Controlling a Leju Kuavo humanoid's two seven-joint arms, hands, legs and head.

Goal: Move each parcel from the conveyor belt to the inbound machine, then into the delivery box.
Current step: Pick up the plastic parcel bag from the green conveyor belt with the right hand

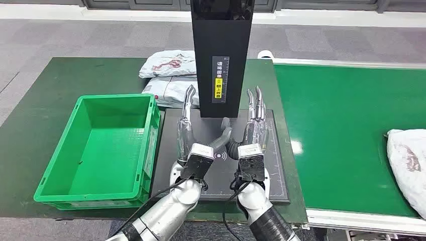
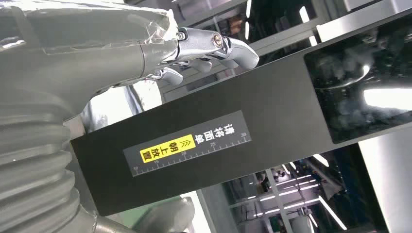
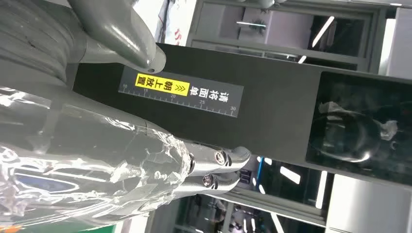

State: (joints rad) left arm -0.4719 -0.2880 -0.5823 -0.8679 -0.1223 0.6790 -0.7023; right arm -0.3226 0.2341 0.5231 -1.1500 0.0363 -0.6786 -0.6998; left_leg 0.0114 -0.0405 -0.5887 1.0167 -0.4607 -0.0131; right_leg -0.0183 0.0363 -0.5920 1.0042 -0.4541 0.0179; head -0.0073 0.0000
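1. Standing over the dark scanner plate (image 1: 274,175), both hands are raised side by side in front of the black scanner column (image 1: 221,55).
2. Left hand (image 1: 187,128): fingers straight and apart, thumb angled inward, holding nothing. From its wrist camera the fingertips (image 2: 228,46) lie near the column's edge; whether they touch it cannot be told.
3. Right hand (image 1: 253,128): fingers straight and lightly spread, thumb angled inward, holding nothing. From its wrist camera the fingertips (image 3: 228,162) reach beside the column's lower edge.
4. Column label: a yellow and black strip with a ruler scale (image 1: 219,80) faces the robot.
5. Parcel on belt (image 1: 409,160): a white bag with red print lies at the right edge of the green conveyor belt (image 1: 331,115), well apart from both hands.
6. Two stacked white parcels (image 1: 168,78) lie on the dark green table (image 1: 60,85), behind the crate and just left of the column.
7. Green crate (image 1: 60,183): it sits on the table, its side against the plate's left edge, with no parcel inside.
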